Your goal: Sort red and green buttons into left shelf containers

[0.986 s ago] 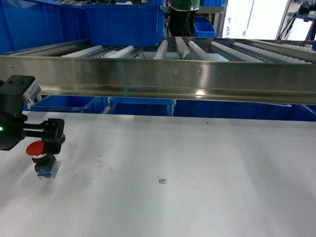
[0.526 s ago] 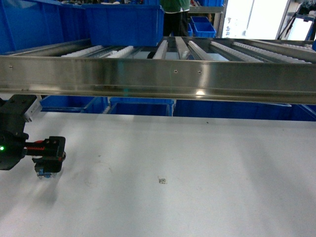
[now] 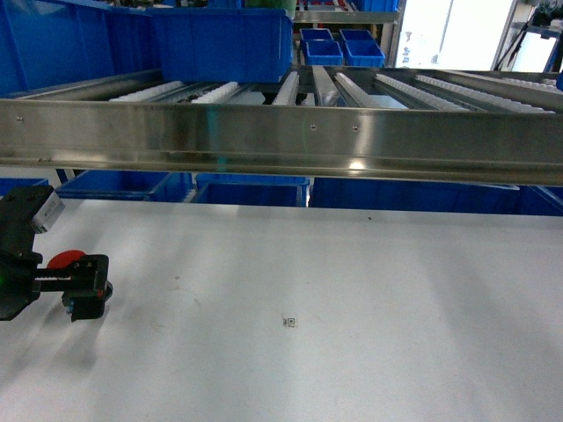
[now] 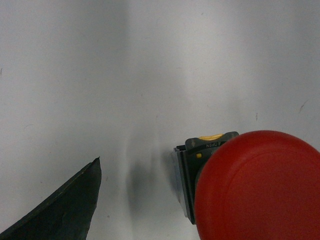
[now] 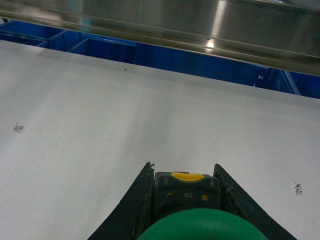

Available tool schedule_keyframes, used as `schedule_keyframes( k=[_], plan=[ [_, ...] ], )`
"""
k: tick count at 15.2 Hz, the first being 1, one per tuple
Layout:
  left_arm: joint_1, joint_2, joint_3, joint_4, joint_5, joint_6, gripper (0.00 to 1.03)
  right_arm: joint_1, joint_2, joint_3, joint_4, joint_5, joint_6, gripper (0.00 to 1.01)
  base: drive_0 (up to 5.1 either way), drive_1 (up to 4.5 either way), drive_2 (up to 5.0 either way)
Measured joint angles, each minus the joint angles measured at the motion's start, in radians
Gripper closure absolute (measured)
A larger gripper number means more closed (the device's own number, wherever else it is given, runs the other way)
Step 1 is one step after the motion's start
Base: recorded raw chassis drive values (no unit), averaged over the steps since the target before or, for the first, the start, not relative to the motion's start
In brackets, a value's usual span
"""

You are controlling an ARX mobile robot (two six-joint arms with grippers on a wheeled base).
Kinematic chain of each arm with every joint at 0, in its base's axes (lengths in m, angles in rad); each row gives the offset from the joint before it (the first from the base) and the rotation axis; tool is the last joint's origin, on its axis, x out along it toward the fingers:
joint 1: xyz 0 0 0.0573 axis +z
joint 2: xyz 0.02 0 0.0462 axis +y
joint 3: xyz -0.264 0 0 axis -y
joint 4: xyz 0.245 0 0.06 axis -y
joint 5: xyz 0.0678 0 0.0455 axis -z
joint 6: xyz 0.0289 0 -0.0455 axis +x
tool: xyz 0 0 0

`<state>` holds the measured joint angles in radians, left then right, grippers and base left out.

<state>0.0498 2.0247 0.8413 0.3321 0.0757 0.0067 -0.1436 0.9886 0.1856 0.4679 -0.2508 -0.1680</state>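
While dropping from its earlier height, left end effector point(image 3: 84, 283) stays open at red button point(image 3: 63, 260); right end effector point(image 5: 182, 197) grips green button point(image 5: 200, 226); binning pending.

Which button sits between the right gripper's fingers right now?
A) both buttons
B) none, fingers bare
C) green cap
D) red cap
C: the right wrist view shows the green button, its dark block marked TOP, wedged between the two fingers of the right gripper; the red button shows only at the left gripper.
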Motion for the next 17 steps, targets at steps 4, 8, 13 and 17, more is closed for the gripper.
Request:
schedule_keyframes(
  k=[4, 8, 13, 17],
  plan=[
    [-0.001, 0.016, 0.005, 0.045, -0.031, 0.031, 0.70, 0.000, 0.000, 0.000, 0.000, 0.000, 0.000, 0.73, 0.0, 0.00, 0.0],
    [-0.007, 0.009, -0.028, 0.082, -0.035, 0.047, 0.77, 0.000, 0.000, 0.000, 0.000, 0.000, 0.000, 0.73, 0.0, 0.00, 0.0],
    [-0.053, -0.117, -0.115, 0.122, 0.002, 0.049, 0.77, 0.000, 0.000, 0.000, 0.000, 0.000, 0.000, 0.73, 0.0, 0.00, 0.0],
    [-0.103, -0.304, -0.170, 0.089, 0.002, -0.024, 0.77, 0.000, 0.000, 0.000, 0.000, 0.000, 0.000, 0.73, 0.0, 0.00, 0.0]
  ],
)
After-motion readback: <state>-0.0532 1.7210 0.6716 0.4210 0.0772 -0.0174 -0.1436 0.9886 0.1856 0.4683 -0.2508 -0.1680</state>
